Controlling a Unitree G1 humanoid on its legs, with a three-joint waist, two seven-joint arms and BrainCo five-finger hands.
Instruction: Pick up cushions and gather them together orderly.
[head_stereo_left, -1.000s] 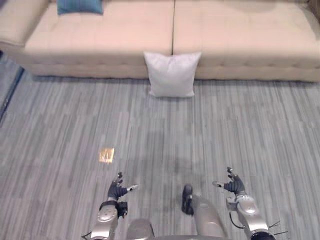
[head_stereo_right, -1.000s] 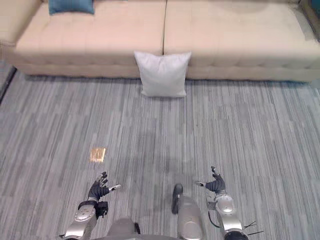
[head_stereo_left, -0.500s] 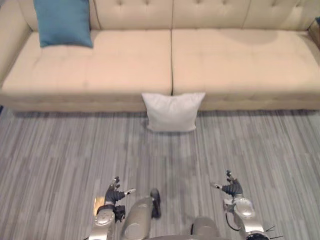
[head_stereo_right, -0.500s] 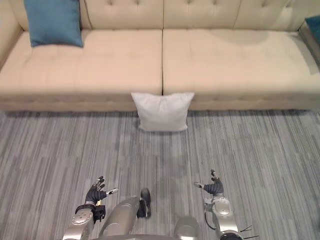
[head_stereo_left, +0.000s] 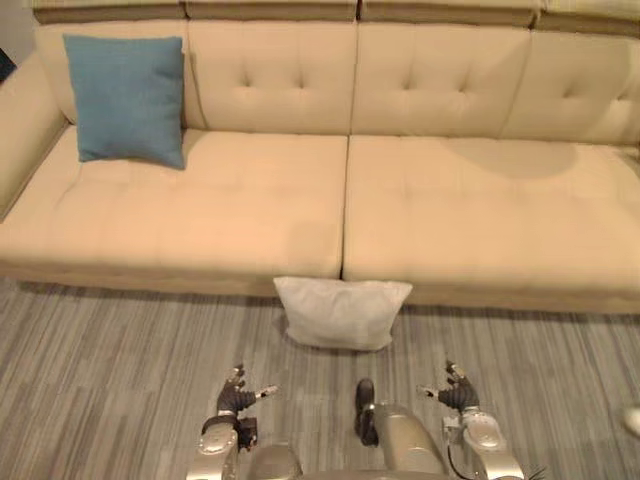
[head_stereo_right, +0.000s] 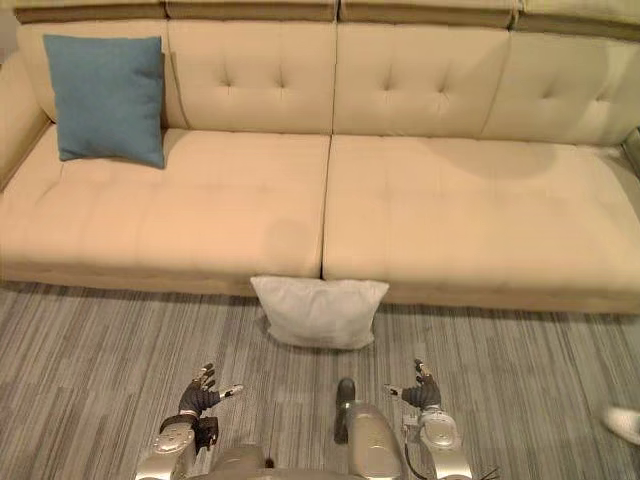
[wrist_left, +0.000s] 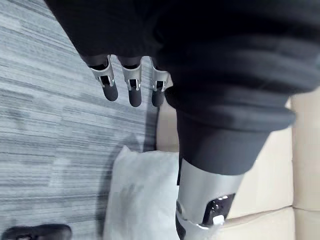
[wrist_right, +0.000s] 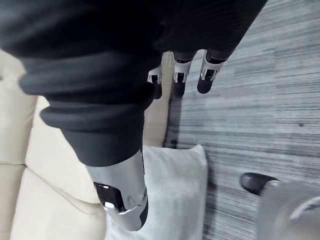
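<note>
The long cream sofa (head_stereo_left: 250, 210) stretches well beyond the fingers, its right seat cushion bare. That would make it the natural place to collect things. At its far end, well off to the outer side of the left hand (head_stereo_left: 236, 398), a blue cushion (head_stereo_left: 125, 98) stands propped in the corner between backrest and armrest. It is square, plump and upright, as if already put where it belongs.

The white cushion (head_stereo_left: 343, 312) is the stray one. It sits on the grey striped floor (head_stereo_left: 100, 350), leaning against the sofa's front, a little ahead of the fingers and between the two hands. It looks soft and slack, pale and smooth, with its top edge sagging.

Both hands hang low and well apart, the right hand (head_stereo_left: 455, 393) mirroring the left. Their fingers (wrist_left: 109, 85) are straight and loosely spread, holding nothing. I'd guess they are set wide to take the cushion from both sides.
</note>
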